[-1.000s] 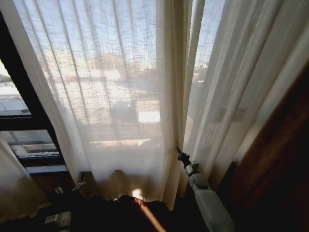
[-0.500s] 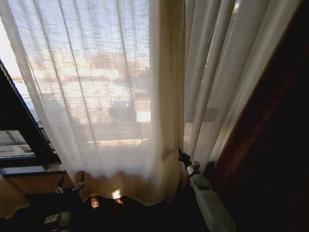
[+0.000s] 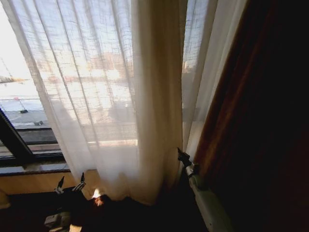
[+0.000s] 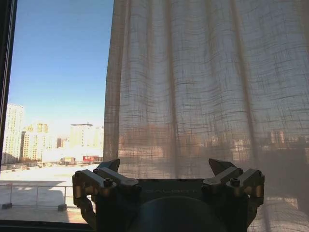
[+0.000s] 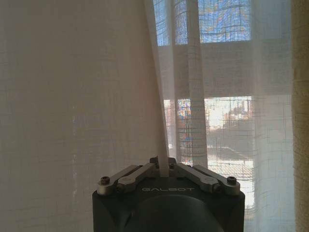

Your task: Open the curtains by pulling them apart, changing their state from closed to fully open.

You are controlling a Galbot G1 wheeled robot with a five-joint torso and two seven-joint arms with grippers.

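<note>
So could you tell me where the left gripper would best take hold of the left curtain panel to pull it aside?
Probably at its free vertical edge, coming from the bare window side. The left gripper is open just below that hanging edge, and the pleats there form a narrow fold the fingers could pinch.

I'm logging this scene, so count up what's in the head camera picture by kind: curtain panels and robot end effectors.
Curtain panels: at least 3, the wide left panel, the narrow right panel and the brown drape at the far right
End effectors: 2, the left end effector and the right end effector
Total: at least 5
</note>
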